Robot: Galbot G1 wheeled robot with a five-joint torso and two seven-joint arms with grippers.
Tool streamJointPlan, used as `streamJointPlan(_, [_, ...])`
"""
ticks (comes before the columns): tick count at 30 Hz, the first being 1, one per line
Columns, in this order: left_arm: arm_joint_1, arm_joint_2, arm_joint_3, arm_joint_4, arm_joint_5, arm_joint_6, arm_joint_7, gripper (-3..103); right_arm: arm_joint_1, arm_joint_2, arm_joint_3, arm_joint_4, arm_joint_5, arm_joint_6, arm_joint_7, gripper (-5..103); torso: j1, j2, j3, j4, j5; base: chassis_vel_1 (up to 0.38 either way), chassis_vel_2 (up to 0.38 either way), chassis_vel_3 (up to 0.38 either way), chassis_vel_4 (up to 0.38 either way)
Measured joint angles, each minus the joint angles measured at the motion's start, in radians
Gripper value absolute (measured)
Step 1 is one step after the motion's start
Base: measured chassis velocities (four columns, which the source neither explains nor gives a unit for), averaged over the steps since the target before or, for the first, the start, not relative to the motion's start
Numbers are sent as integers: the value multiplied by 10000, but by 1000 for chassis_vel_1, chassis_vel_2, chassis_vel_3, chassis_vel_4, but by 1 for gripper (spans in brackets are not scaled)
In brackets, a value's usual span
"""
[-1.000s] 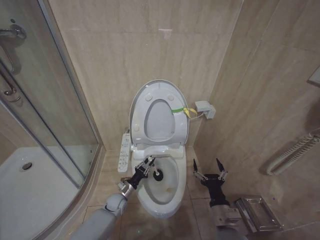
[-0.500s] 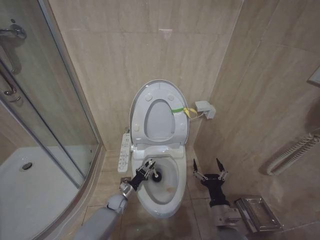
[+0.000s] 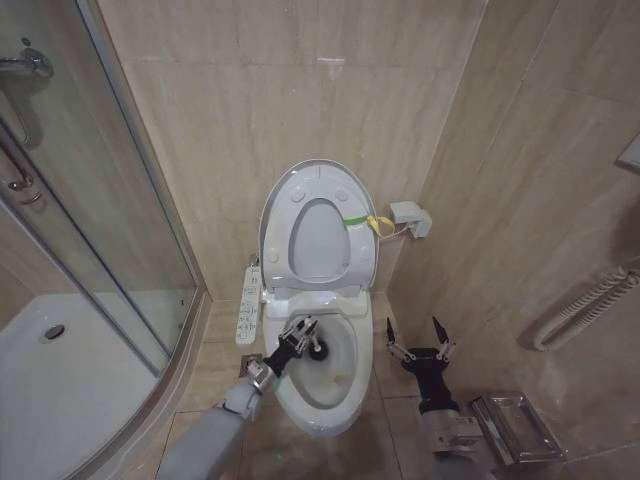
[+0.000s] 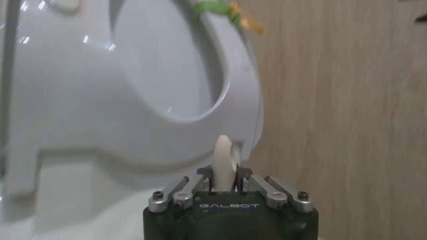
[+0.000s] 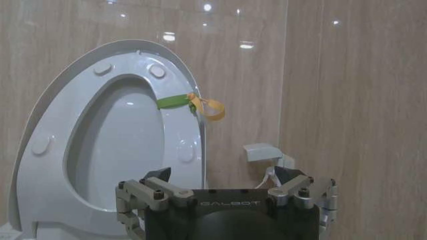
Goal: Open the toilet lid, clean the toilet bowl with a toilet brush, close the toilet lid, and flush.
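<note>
The toilet lid (image 3: 320, 165) stands raised against the wall with the ring seat (image 3: 318, 190) folded up in front of it. Below them lies the white toilet bowl (image 3: 340, 385), faintly stained brown. My left gripper (image 3: 298, 336) hangs over the bowl's left rear part, shut on the toilet brush's white handle (image 4: 223, 159). The brush's dark head (image 3: 315, 350) is down inside the bowl. To the right of the bowl, above the floor, my right gripper (image 3: 415, 338) is open and holds nothing. The right wrist view faces the lid (image 5: 130, 45) and seat (image 5: 47, 165).
A long white control panel (image 3: 248, 305) sits at the bowl's left side. The glass shower enclosure (image 3: 100, 250) and its tray (image 3: 60, 380) take up the left. A white wall box (image 3: 410, 217), a hose (image 3: 590, 305) and a metal holder (image 3: 515, 425) are on the right.
My left arm has shifted slightly right, carrying the gripper and brush handle further over the bowl. The brush head stays in the bowl. The right gripper has not moved.
</note>
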Motion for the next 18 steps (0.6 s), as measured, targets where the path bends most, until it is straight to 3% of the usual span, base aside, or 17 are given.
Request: streamJointPlan(18, [1652,661,68,-3975,560,772,-754,22,0,0,0,0,0,0,0,100,-1,0,0,0,1,0,0,0,0])
